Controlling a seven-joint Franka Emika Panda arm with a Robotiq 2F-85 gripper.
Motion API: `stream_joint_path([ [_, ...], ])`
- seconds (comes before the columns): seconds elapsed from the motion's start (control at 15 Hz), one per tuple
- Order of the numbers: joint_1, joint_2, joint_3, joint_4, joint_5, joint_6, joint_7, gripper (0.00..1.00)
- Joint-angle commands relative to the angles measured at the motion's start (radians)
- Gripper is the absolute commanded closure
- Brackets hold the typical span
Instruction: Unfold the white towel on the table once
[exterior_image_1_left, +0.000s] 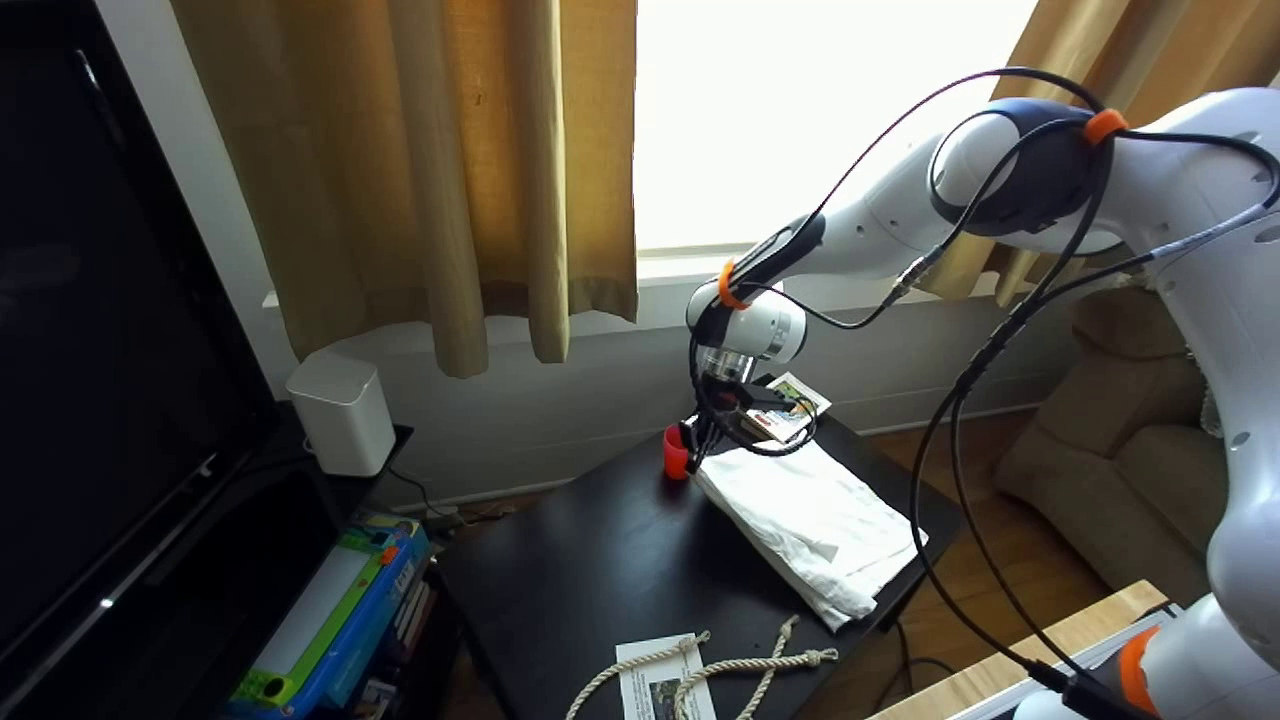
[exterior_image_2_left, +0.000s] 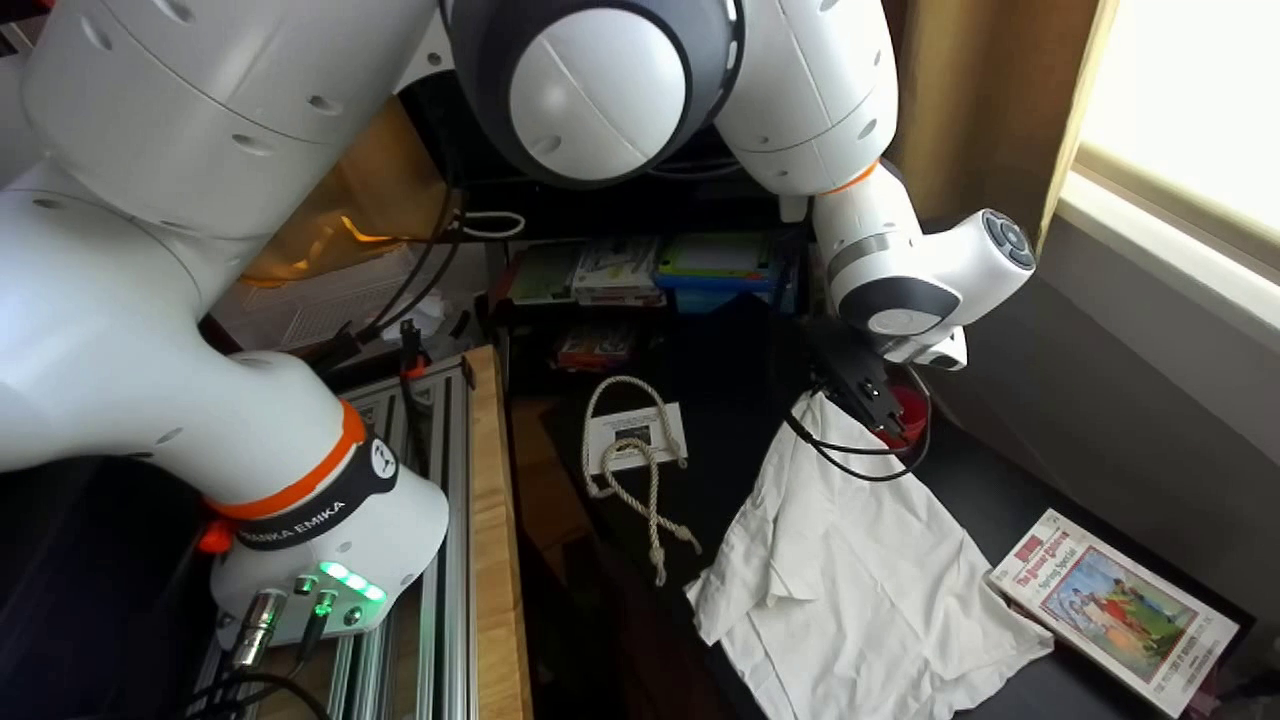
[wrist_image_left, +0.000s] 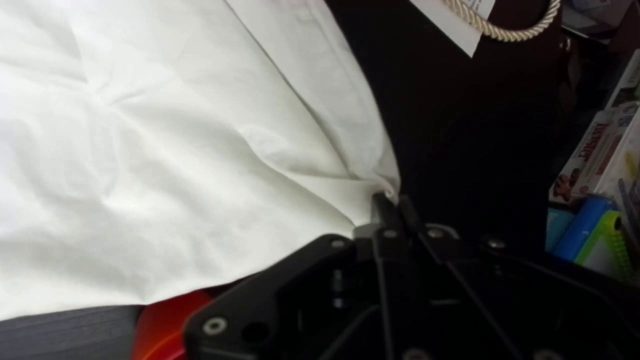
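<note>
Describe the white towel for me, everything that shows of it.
The white towel is plain, soft-looking cloth, creased and wrinkled. It is folded: in the wrist view a second layer shows along one edge. It lies on the dark table, and the jaws are closed on a pinch of it near one corner. The red cup stands close by that end; the book lies by another side. Whether either touches it is unclear.

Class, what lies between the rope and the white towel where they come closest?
Just a narrow, bare strip of the dark table separates the rope from the white towel, as both exterior views show.
</note>
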Motion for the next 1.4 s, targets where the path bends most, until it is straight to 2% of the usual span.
stream_joint_path([
  [0.0,0.044,0.076,-0.011,0.059,0.034,0.062,0.111,0.99],
  [0.67,0.077,0.181,0.021,0.154,0.119,0.210,0.351,0.99],
  [1.0,0.102,0.205,0.013,0.188,0.148,0.244,0.463,0.99],
  [1.33,0.109,0.219,0.017,0.207,0.164,0.258,0.515,0.99],
])
